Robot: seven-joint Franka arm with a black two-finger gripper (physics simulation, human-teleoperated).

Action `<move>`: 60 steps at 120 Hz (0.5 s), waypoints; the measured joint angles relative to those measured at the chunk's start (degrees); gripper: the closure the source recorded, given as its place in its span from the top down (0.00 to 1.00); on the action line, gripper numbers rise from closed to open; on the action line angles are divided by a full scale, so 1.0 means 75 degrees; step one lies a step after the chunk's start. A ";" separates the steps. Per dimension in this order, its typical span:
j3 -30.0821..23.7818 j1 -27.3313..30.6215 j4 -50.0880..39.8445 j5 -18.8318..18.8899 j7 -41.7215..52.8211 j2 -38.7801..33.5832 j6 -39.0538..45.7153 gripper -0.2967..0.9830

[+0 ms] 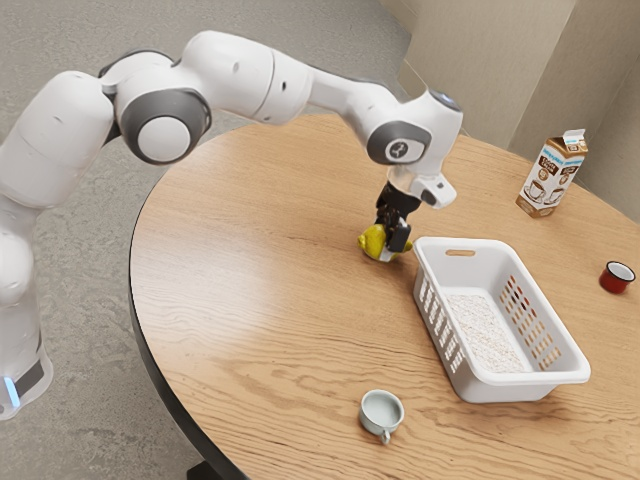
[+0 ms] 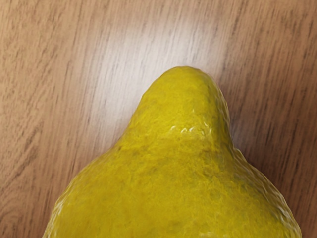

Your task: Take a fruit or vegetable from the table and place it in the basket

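The yellow lemon [image 1: 373, 241] is at the table's middle, with the black gripper [image 1: 392, 236] down around it and hiding part of it. Whether the lemon touches the tabletop or is just above it, I cannot tell. In the wrist view the lemon [image 2: 173, 168] looms large at the lower edge, its pointed end over wood grain. The white basket [image 1: 575, 372] stands beside the gripper, toward the exterior view's right, with a pale speckled bottom.
A small grey-blue cup [image 1: 381, 411] is near the table's front edge in the exterior view. Behind the basket stands a brown and white carton [image 1: 550, 178]. A small red cup [image 1: 616, 279] sits at the exterior view's far right.
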 joint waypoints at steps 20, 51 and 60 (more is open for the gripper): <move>-0.0006 -0.0008 -0.0001 -0.0004 -0.0052 0.0097 0.0064 0.74; -0.0016 -0.0033 0.0009 0.0077 -0.0160 0.0058 0.0119 0.58; -0.0041 -0.0063 0.0039 0.0150 -0.0186 -0.0004 0.0107 0.56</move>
